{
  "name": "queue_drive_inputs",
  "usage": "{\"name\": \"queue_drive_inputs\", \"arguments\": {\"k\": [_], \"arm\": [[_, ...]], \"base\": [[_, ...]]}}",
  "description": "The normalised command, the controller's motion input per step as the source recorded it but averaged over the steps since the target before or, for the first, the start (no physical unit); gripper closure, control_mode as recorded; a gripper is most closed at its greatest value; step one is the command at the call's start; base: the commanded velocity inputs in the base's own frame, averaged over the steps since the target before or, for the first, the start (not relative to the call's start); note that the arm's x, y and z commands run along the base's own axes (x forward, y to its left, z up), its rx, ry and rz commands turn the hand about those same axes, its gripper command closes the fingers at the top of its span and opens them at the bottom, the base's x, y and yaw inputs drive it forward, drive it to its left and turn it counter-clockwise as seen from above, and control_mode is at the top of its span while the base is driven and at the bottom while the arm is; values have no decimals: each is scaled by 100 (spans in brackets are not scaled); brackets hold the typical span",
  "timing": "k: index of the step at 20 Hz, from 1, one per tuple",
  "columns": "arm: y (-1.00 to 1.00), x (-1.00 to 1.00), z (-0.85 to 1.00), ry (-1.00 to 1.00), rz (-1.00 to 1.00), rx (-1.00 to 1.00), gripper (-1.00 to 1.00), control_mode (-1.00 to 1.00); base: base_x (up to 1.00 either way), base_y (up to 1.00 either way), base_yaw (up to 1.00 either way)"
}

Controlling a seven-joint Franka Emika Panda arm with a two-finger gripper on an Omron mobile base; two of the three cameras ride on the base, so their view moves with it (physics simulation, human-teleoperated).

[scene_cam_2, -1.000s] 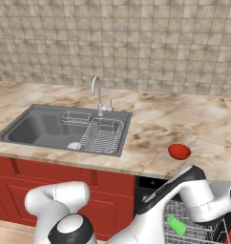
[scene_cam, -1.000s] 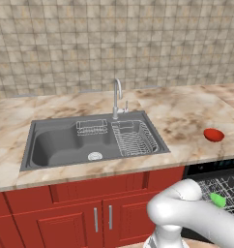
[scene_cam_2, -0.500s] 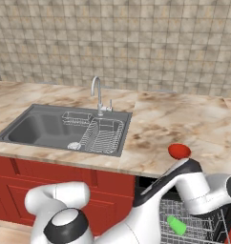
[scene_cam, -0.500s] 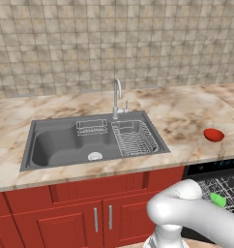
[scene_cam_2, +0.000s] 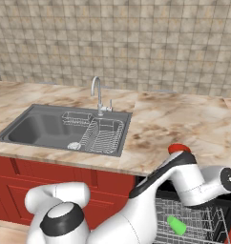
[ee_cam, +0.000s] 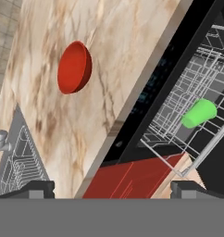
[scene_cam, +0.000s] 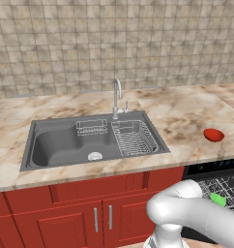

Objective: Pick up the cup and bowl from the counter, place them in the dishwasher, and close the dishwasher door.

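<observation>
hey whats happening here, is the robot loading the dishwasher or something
Yes. The green cup already lies on its side in the white wire rack of the open dishwasher. The red bowl sits on the marble counter, to the right of the sink. The gripper is open and empty, looking across both the bowl and the rack. The bowl is not yet picked up.

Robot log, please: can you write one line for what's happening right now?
cup: lying in dishwasher rack | bowl: on counter | gripper: open, empty
</observation>
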Motion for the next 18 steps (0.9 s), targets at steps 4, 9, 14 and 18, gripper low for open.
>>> {"name": "queue_drive_inputs", "arguments": {"k": [4, 9, 14, 18], "arm": [[11, 25, 0, 0, 0, 0, -100, -100], [6, 31, 1, 0, 0, 0, -100, -100], [0, 29, 0, 0, 0, 0, -100, -100], [0, 30, 0, 0, 0, 0, -100, -100]], "base": [[0, 0, 0], [0, 0, 0], [0, 0, 0], [0, 0, 0]]}}
